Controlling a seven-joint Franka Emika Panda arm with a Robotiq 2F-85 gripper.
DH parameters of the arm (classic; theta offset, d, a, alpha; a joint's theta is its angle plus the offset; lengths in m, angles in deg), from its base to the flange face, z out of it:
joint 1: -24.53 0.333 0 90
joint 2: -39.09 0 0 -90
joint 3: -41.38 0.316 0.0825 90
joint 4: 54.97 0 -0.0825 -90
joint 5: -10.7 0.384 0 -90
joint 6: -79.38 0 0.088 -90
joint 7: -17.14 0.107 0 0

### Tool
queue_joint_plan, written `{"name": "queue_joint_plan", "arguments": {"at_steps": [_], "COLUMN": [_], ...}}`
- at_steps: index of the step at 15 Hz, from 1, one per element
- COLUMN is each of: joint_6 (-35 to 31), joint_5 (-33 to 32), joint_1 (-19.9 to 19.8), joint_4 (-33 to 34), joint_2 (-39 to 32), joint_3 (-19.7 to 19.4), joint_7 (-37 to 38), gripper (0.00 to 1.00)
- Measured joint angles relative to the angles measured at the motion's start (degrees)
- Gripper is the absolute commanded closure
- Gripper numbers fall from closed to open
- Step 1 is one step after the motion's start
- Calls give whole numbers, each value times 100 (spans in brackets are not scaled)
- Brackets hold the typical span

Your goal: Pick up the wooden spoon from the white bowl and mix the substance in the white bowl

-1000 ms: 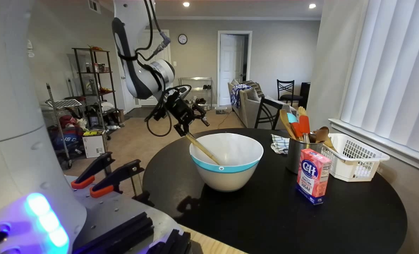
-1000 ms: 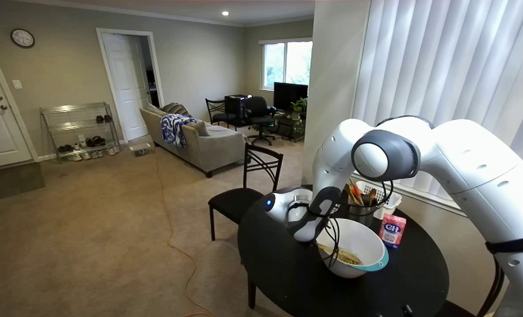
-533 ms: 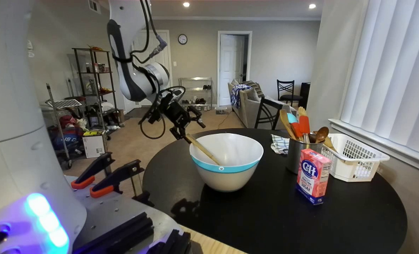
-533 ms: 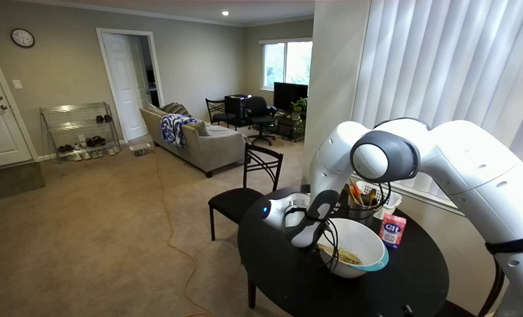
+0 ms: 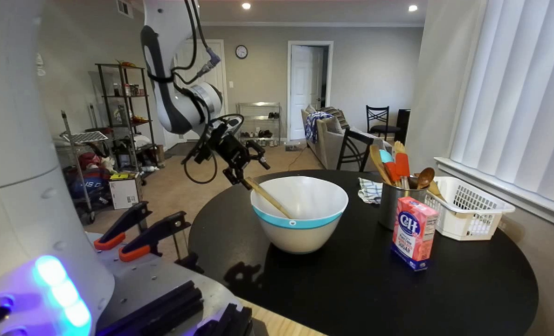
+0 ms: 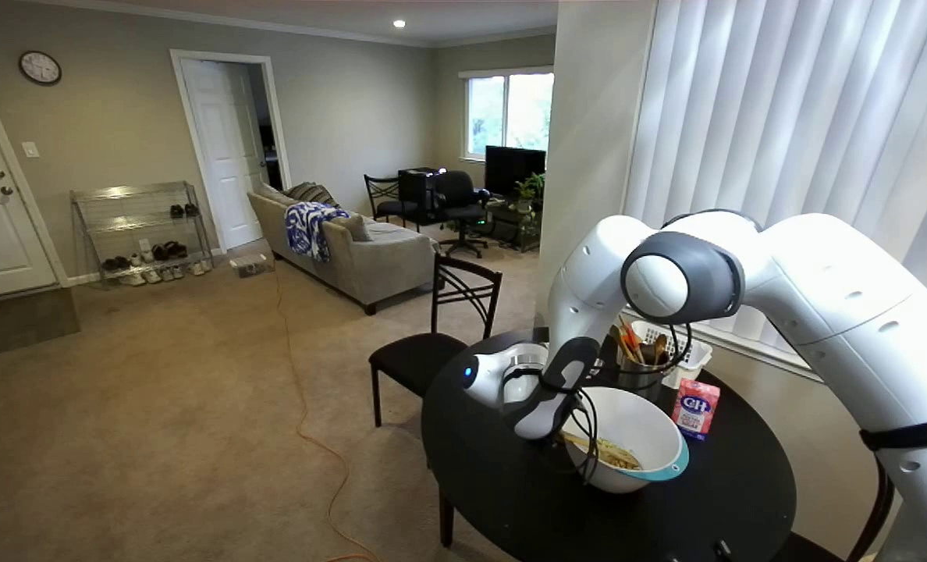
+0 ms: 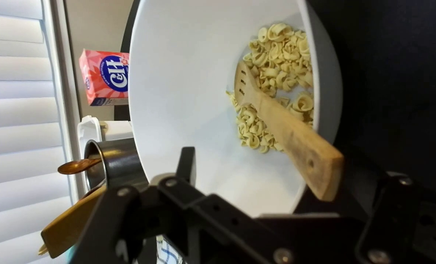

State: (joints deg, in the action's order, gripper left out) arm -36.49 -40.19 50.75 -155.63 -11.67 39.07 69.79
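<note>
Your jaws stand apart, nothing clamped, by the wooden spoon; it leans over the rim of the white bowl, inward of the edge of the worktop, probably so its handle (head down among the pasta) offers you a grip

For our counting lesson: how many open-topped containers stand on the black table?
3: white bowl nearest the pincer, white basket by the blinds, metal pot beside the basket. Others could be hidden.
</note>
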Motion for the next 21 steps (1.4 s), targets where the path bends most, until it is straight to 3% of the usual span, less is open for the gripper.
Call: {"name": "queue_joint_plan", "arguments": {"at_steps": [7, 20, 21], "joint_6": [420, 538, 538], "joint_5": [-129, -166, -166], "joint_1": [207, 156, 133], "joint_4": [81, 326, 356], "joint_2": [-177, -407, -414], "joint_3": [294, 205, 188], "joint_7": [1, 723, 749], "gripper": [0, 0, 9]}}
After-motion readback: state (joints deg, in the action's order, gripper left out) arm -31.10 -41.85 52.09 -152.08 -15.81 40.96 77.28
